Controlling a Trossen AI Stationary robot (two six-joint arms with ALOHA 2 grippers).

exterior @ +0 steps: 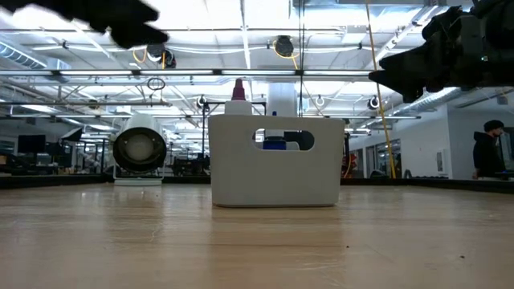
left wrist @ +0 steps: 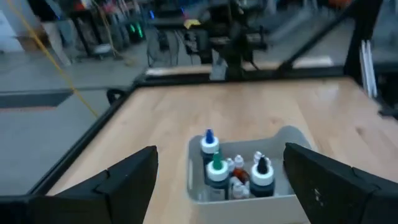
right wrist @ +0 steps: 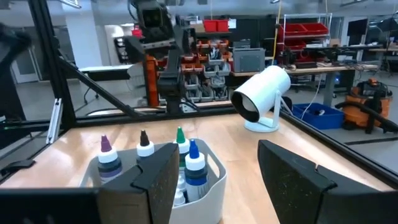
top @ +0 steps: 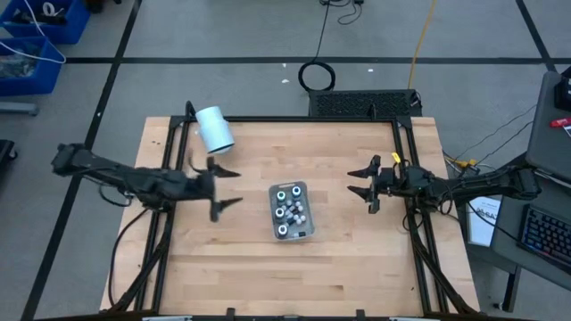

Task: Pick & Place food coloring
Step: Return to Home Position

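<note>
Food coloring bottles all stand inside the bin at the centre of the desk; none lie loose. Placement judged complete. Left claw and right claw hover either side, spread, empty.

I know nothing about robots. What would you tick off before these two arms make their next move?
1. Food coloring bottles all inside the bin: ok. The high view shows none loose on the table.
2. Bin standing upright: ok.
3. Left gripper open and empty: ok.
4. Right gripper open and empty: ok.
5. Both grippers apart from the bin, one on each side: ok.
6. White cylinder, lying near the table's far edge, is out of the left arm's way: cannot tell. It is close beside the left gripper in the high view.
</note>
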